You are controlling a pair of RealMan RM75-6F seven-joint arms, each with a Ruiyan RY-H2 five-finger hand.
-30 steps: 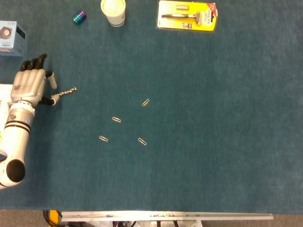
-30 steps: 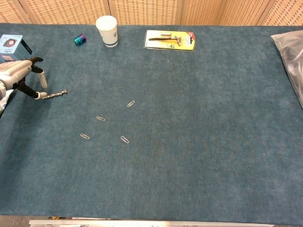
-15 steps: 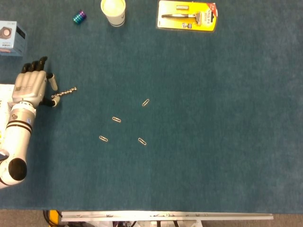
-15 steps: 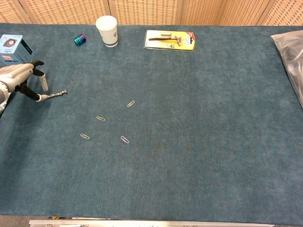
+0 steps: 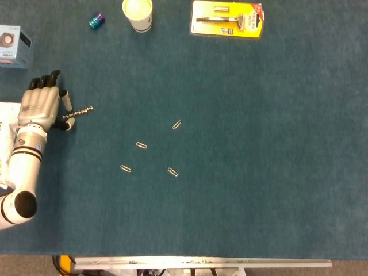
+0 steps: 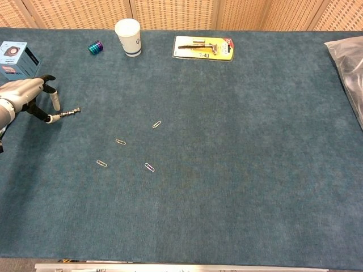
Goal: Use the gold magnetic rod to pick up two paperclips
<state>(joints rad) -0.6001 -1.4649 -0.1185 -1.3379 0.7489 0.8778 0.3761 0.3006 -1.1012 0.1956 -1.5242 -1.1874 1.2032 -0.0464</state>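
While the blue felt table (image 5: 259, 172) is giving me a flat, uncluttered field to work on, I am keeping the left hand (image 5: 40, 106) low at its far left edge, because that is where the gold magnetic rod (image 5: 79, 112) is lying. Measured from that rod, the hand is sitting just to its left, palm down, with the thumb tip at or touching the rod's near end and the other fingers spread forward and apart. From the chest view the left hand (image 6: 25, 93) is arching over the table with a fingertip hanging above the gold magnetic rod (image 6: 67, 113), but nothing is closing around it; I am judging that the rod is resting on the felt, not yet pinched or lifted. My right hand is not showing in either camera.

Working down in size, the yellow blister pack (image 5: 227, 18) is lying far to the rod's upper right, the paper cup (image 5: 138, 14) up and slightly right of it, the small blue box (image 5: 14, 46) up and left beside the hand, and the purple-green spool (image 5: 96, 20) straight above.

Smallest of all, four paperclips are scattered below and right of the rod: the nearest paperclip (image 5: 141, 145), another lower (image 5: 125, 168), a third (image 5: 172, 172) and the farthest (image 5: 177, 124). I am treating the two closest as the natural targets, though the rod's free end is pointing right and slightly up, above them.
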